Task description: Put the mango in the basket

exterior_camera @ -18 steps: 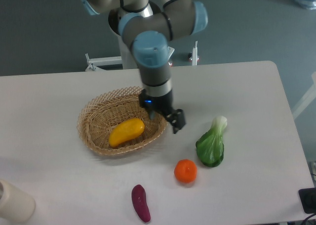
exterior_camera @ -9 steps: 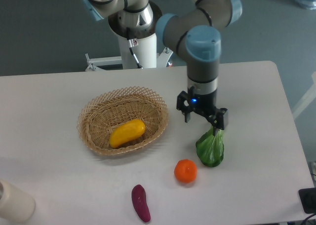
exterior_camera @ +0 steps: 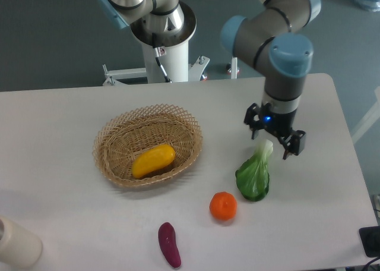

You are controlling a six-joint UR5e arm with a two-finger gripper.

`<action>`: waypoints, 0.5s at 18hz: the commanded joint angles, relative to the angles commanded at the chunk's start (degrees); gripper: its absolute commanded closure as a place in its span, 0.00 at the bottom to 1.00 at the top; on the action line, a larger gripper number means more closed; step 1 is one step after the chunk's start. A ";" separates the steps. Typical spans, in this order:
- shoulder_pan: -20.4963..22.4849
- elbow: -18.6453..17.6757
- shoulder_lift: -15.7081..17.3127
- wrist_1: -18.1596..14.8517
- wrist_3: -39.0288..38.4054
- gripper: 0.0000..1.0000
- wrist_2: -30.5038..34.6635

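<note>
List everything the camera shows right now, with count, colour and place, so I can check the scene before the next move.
mango: 1, yellow-orange, lying inside the basket
basket: 1, light tan wicker, left of centre on the table
bok choy: 1, green leaves with a pale stem, right of centre, just below the gripper
orange: 1, orange, front of the table, left of the bok choy
eggplant: 1, purple, near the front edge
cylinder: 1, cream, front left corner, partly cut off
table: 1, white, fills most of the view
arm: 1, grey with blue joints, reaching over the right side
gripper: 1, black, open, empty, above the bok choy's stem
</note>
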 joint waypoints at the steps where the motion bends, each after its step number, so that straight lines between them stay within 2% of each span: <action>1: 0.09 -0.17 0.17 0.09 0.45 0.00 0.18; 9: -0.52 -1.76 0.26 1.23 0.10 0.00 1.32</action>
